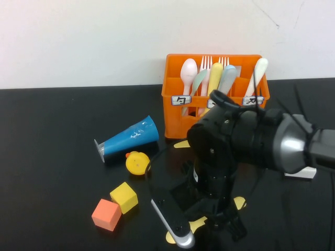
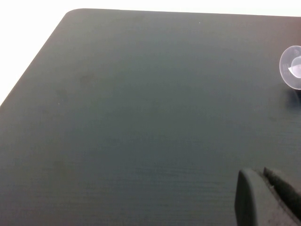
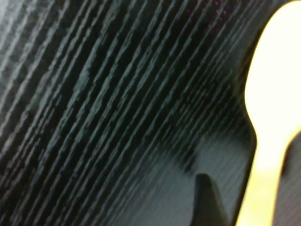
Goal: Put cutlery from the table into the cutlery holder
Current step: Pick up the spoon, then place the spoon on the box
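The pale yellow spoon (image 1: 197, 226) lies on the black table near the front edge, mostly hidden under my right arm; its ends show on either side of the gripper. In the right wrist view the spoon (image 3: 275, 94) is close up, bowl wide and neck narrowing. My right gripper (image 1: 225, 224) is above the table over the spoon. One dark fingertip (image 3: 205, 195) stands just beside the handle with a gap, so the jaws are open. The orange cutlery holder (image 1: 175, 112) stands at the back, holding spoons and forks. My left gripper (image 2: 270, 197) hovers over bare table, empty, fingers together.
A blue cone (image 1: 131, 137), a yellow duck (image 1: 137, 162), a yellow cube (image 1: 124, 196) and an orange cube (image 1: 106, 215) lie left of my right arm. A long black and silver part of my right gripper shows beside the spoon. The cone's clear base (image 2: 292, 67) shows in the left wrist view.
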Available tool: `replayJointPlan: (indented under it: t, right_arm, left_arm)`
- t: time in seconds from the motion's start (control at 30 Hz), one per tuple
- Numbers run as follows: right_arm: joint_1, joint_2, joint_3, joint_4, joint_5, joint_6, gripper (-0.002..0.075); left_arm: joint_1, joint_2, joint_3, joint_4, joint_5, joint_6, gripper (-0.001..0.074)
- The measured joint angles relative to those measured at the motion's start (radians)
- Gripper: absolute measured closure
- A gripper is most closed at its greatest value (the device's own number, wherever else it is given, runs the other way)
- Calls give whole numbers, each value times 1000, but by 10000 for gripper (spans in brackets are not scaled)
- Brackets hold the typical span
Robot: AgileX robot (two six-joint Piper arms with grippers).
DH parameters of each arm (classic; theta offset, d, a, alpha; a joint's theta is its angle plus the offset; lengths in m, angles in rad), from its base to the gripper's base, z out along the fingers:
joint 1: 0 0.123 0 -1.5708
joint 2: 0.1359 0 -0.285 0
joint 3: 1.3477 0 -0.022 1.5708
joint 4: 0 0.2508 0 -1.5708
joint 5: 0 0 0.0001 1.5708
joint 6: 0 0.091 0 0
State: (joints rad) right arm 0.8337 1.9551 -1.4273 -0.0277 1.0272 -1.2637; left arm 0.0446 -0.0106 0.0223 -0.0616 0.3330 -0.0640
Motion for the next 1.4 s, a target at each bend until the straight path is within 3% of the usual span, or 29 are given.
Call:
replayJointPlan:
  t: [0.23,0.33,0.53,0.73,0.97,1.17,1.4]
  right_arm:
    - [-18,37,0,6,-8,0,331]
    - [-24,44,-7,8,-8,2,378]
    - [-24,48,-10,28,6,13,608]
    - [-24,48,-10,68,-6,127,603]
    - [-25,2,9,293,-99,293,603]
    - [-25,-149,193,426,-476,466,603]
    - [-21,-358,498,460,-1169,727,603]
  left_arm:
    - [0,0,0,0,1,2,736]
    - [0,0,0,0,1,2,736]
    - [0,0,0,0,1,2,736]
    - [0,0,0,0,1,2,736]
    - [0,0,0,0,1,2,736]
    - [0,0,0,0,1,2,736]
    - [0,0,0,0,1,1,736]
